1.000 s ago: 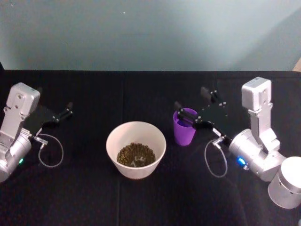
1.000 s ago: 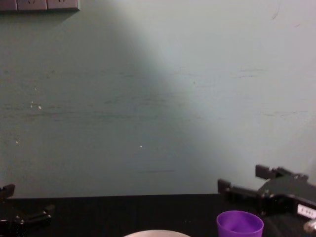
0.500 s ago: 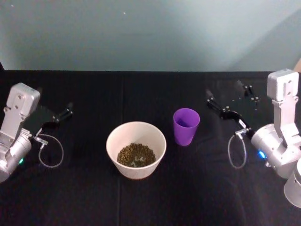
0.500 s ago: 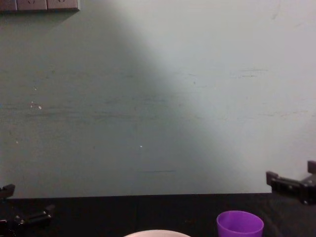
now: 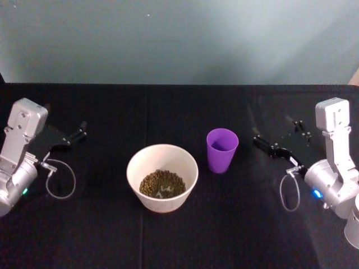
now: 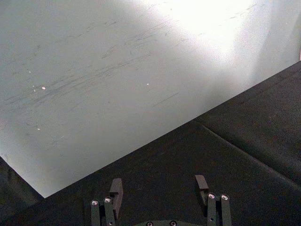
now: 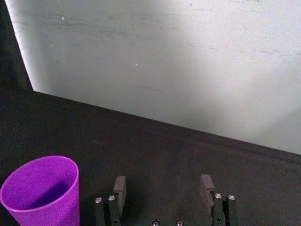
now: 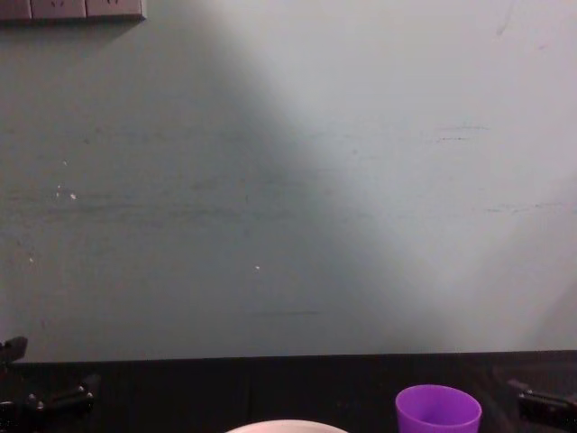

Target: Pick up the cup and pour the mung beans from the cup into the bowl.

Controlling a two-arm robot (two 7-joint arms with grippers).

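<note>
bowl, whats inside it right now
A low heap of greenish-brown mung beans lies in the bowl. The bowl's bottom beneath them is covered.

Chest view: pale round bowl (image 8: 286, 426) cut to a rim sliver; small purple plastic cup (image 8: 438, 410) base cropped.

No writing, label, brand mark or number can be read anywhere in these views. The cup (image 5: 222, 149) is plain purple, and the bowl (image 5: 162, 177) has a bare pale wall. The black table (image 5: 168, 112) and the wall behind it carry no sign. The grey strip (image 8: 72, 9) at the top of the wall in the chest view may be a row of sockets, but nothing on it is legible.
</note>
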